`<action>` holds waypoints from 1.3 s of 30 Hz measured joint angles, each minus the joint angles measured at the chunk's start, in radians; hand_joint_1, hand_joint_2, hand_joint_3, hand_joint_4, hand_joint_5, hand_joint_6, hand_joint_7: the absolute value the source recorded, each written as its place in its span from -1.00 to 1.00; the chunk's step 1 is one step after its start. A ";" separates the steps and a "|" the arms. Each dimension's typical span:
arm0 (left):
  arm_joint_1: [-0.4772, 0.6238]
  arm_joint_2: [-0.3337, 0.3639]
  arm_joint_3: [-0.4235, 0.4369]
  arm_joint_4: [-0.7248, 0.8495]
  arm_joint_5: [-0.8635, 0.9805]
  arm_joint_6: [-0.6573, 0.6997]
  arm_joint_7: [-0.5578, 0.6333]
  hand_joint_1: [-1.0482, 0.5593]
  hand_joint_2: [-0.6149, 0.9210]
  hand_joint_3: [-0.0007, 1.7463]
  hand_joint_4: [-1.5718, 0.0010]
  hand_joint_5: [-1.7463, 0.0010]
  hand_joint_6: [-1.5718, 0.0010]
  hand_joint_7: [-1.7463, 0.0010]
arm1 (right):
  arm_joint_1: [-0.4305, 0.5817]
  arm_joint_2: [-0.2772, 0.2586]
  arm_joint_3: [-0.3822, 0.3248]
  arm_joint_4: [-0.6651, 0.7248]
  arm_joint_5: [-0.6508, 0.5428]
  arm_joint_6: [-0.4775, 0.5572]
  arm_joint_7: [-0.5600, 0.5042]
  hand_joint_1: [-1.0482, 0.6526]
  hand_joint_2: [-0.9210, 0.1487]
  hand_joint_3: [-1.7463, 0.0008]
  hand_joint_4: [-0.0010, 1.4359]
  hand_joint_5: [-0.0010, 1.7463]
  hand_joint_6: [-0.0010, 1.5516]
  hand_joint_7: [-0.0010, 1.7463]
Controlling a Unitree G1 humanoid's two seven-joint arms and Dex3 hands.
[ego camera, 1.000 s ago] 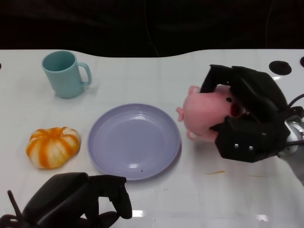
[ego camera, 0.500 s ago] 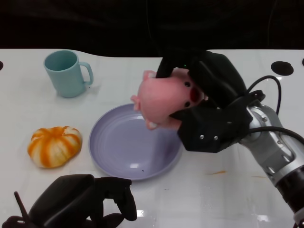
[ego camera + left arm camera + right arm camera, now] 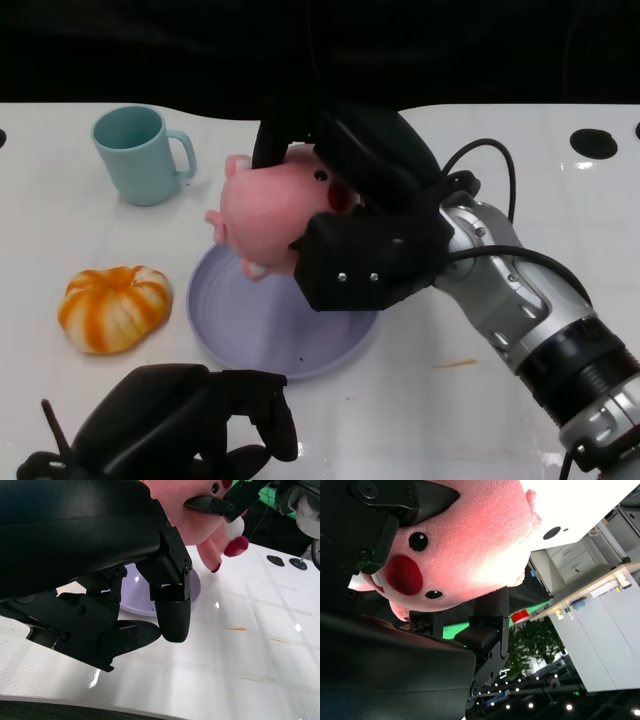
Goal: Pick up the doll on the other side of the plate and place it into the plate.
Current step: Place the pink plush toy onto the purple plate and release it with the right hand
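Observation:
My right hand (image 3: 365, 225) grips a pink plush pig doll (image 3: 270, 215) and holds it in the air over the far left part of the lilac plate (image 3: 255, 335). The right wrist view shows the doll's face (image 3: 465, 545) close up between the black fingers (image 3: 487, 625). In the left wrist view the doll (image 3: 210, 520) hangs above the plate (image 3: 132, 600). My left hand (image 3: 170, 425) rests at the near table edge below the plate, fingers curled in with nothing in them.
A teal mug (image 3: 140, 155) stands at the far left. An orange and white pumpkin (image 3: 112, 307) lies left of the plate. Dark round holes (image 3: 594, 143) mark the table's far right. A small orange mark (image 3: 459, 363) lies right of the plate.
My right hand has lifted the doll from the plate's right side and carried it leftward over the plate. The left hand has hardly moved.

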 measured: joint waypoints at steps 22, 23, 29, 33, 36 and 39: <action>0.001 -0.010 -0.003 -0.005 0.009 0.010 0.000 0.07 0.72 -0.19 0.04 -0.58 0.00 -0.22 | -0.023 -0.079 0.074 -0.151 -0.015 0.163 0.424 -0.78 -1.00 0.84 -1.00 -0.58 -0.80 -1.00; 0.001 -0.010 -0.002 -0.005 0.008 0.010 0.000 0.07 0.72 -0.19 0.04 -0.58 0.00 -0.22 | -0.023 -0.084 0.074 -0.154 -0.015 0.163 0.430 -0.79 -1.00 0.83 -1.00 -0.60 -0.82 -1.00; 0.000 -0.010 -0.002 -0.002 0.004 0.006 0.000 0.07 0.72 -0.20 0.05 -0.60 -0.01 -0.21 | -0.023 -0.103 0.072 -0.181 0.004 0.155 0.453 -0.82 -1.00 0.82 -1.00 -0.63 -0.84 -1.00; -0.007 -0.010 -0.001 -0.001 0.003 0.009 0.000 0.08 0.73 -0.22 0.05 -0.62 0.00 -0.22 | -0.023 -0.114 0.061 -0.203 0.012 0.145 0.465 -0.84 -1.00 0.82 -1.00 -0.65 -0.87 -1.00; -0.012 -0.010 -0.001 0.007 0.000 0.008 0.000 0.09 0.72 -0.23 0.05 -0.63 -0.01 -0.23 | -0.024 -0.123 0.052 -0.218 0.029 0.145 0.476 -0.84 -1.00 0.81 -1.00 -0.65 -0.87 -1.00; -0.013 -0.010 0.000 0.016 -0.005 0.004 0.000 0.08 0.73 -0.23 0.05 -0.62 -0.01 -0.21 | -0.023 -0.141 0.034 -0.264 0.048 0.144 0.492 -0.83 -1.00 0.80 -1.00 -0.62 -0.87 -1.00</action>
